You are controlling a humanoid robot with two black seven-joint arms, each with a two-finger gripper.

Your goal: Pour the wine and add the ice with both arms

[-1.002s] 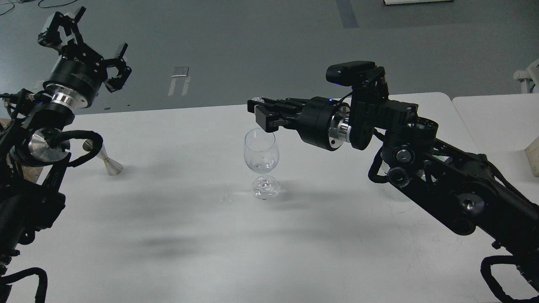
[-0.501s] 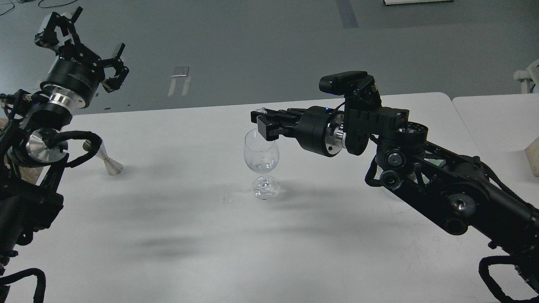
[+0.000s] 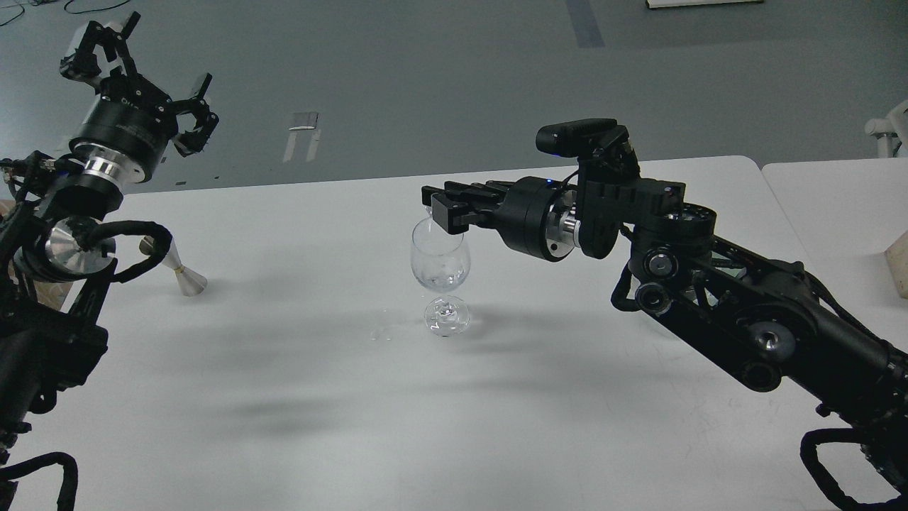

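Note:
A clear stemmed wine glass [image 3: 440,264] stands upright mid-table, with a few glassy ice chunks [image 3: 443,275] low in its bowl. My right gripper [image 3: 434,204] reaches in from the right, level, its tip just over the glass rim's left side. Its fingers are about half open, and a small clear ice chunk [image 3: 426,210] glints at the tip. My left gripper [image 3: 152,74] is raised high at the far left, claws spread and empty. A few clear wet drops glint on the table left of the glass foot.
A small metal jigger [image 3: 181,274] stands upright at the table's left, partly behind my left arm. A second white table [image 3: 837,206] adjoins at the right, with a pale wooden block [image 3: 898,268] at the frame edge. Grey floor lies beyond the far edge.
My right gripper has dropped from above the glass down to its rim and eased slightly left. The left arm has barely moved. The glass has stayed put.

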